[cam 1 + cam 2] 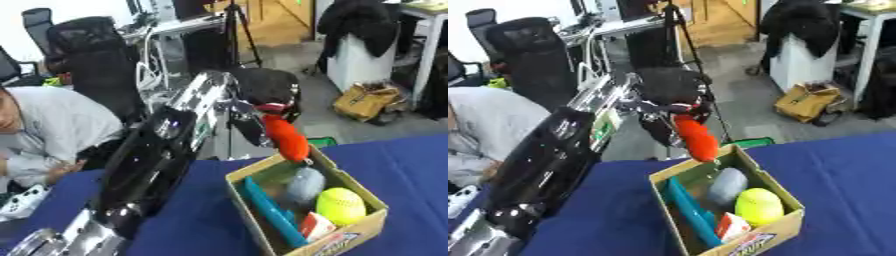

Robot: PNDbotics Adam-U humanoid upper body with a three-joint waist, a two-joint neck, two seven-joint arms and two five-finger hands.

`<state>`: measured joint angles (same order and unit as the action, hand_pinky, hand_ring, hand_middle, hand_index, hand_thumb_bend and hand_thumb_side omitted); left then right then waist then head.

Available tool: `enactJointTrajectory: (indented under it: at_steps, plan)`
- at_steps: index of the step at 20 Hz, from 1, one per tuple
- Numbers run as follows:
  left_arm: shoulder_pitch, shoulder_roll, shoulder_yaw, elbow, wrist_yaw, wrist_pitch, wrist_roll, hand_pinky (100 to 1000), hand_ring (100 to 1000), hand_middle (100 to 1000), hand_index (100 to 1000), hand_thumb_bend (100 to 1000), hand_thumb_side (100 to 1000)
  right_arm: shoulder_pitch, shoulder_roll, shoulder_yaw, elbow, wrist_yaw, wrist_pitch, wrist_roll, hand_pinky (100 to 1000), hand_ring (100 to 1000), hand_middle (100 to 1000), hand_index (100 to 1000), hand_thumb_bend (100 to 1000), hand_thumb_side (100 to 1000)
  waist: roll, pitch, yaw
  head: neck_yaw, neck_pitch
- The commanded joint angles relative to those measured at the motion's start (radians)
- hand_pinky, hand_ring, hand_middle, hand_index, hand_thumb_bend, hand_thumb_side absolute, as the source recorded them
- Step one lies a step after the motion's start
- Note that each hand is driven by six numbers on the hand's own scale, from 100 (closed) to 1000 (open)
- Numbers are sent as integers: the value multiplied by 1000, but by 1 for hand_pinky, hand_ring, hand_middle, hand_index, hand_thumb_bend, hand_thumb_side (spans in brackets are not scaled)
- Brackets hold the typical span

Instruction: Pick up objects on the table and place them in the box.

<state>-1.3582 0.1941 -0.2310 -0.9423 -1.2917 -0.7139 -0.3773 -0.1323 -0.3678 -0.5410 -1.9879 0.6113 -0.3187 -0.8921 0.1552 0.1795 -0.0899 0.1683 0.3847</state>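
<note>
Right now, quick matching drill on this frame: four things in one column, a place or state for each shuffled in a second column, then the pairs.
Things:
1. red object
2. yellow ball
3. teal flat piece
4. left hand

Places or states:
A. leaning along the box's left inner wall
B. curled round the top of something, above the box's far edge
C. lying inside the box, right side
D. hanging from the hand over the box's rim

Pairs: 1-D, 2-C, 3-A, 4-B
</note>
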Motion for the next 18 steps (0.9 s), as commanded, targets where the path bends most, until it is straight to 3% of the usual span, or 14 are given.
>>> enactJointTrajectory:
  at_steps: [1,7,12,13,14,15,18]
  plan:
    - [-17,-8,-2,13,-67,-9,17,1000,613,421,554,415,337,-11,-31,1,-12,-10,-16,-15,758,691,562,576,100,480,-10,-8,-1,8,-11]
    - [-7,-48,-15,50,-190,-20,78,1000,615,424,554,452,372,-15,-27,4,-12,-10,-20,-15,758,691,562,576,100,486,-15,2,-7,17,-10]
    - [2,-68,-20,81,-267,-29,118,1000,620,435,562,430,394,-16,-24,3,-12,-12,-23,-15,758,691,562,576,100,488,-17,6,-13,23,-8]
    - [4,-71,-22,88,-280,-33,118,1000,679,499,663,462,467,-16,-24,3,-12,-12,-23,-15,758,691,562,576,100,489,-17,7,-14,24,-8]
    - [6,-74,-24,97,-295,-38,111,1000,679,499,663,462,467,-16,-23,3,-12,-13,-23,-15,758,691,562,576,100,489,-18,8,-14,25,-8]
    - [6,-76,-25,103,-309,-42,104,1000,739,575,734,479,515,-16,-23,3,-12,-14,-23,-15,758,691,562,576,100,490,-18,9,-14,25,-9]
    - [7,-81,-25,111,-344,-53,77,1000,749,594,753,485,525,-16,-22,3,-12,-14,-24,-15,758,691,562,576,100,490,-18,10,-14,25,-9]
